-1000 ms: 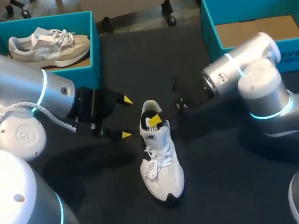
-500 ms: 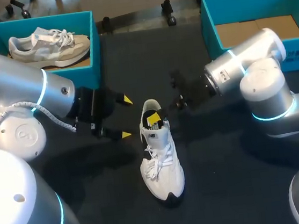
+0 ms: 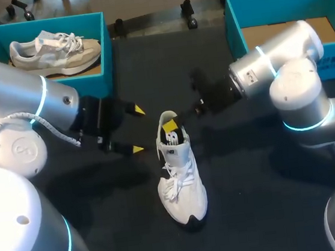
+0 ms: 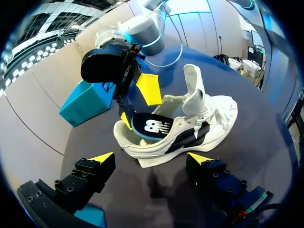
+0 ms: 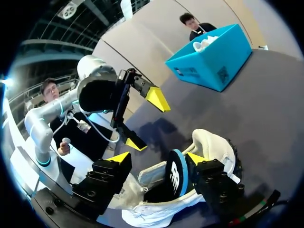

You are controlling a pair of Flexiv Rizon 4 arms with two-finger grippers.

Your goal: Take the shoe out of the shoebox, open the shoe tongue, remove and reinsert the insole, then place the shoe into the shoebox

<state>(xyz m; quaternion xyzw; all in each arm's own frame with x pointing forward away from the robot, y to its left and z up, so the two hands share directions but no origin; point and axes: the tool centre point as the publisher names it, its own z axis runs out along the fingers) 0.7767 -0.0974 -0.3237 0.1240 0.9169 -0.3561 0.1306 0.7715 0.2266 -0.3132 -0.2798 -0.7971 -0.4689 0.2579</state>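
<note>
- Left pincer (image 3: 137,129): spread wide, gripping nothing, hanging just beside the heel end of the white shoe (image 3: 179,172) without touching it.
- Right pincer (image 5: 156,157): also spread wide, astride the shoe's heel. One finger lies against the insole (image 5: 175,178), the other stands clear of it, so no hold from two sides.
- Insole: dark with a blue edge, tilted and partly out of the heel opening.
- White shoe: upright on its sole near the middle of the bench (image 3: 243,201). Long axis running near to far, toe toward the robot, heel away. Tongue (image 4: 192,80) lifted up, laces loose.
- Counted: two shoes, two teal shoeboxes, one insole in sight.
- Second shoe (image 3: 56,48): grey and beige, lying in the left shoebox (image 3: 99,85) at the far left of the bench, long axis side to side.
- Right shoebox (image 3: 235,30): at the far right of the bench, brown floor showing.
</note>
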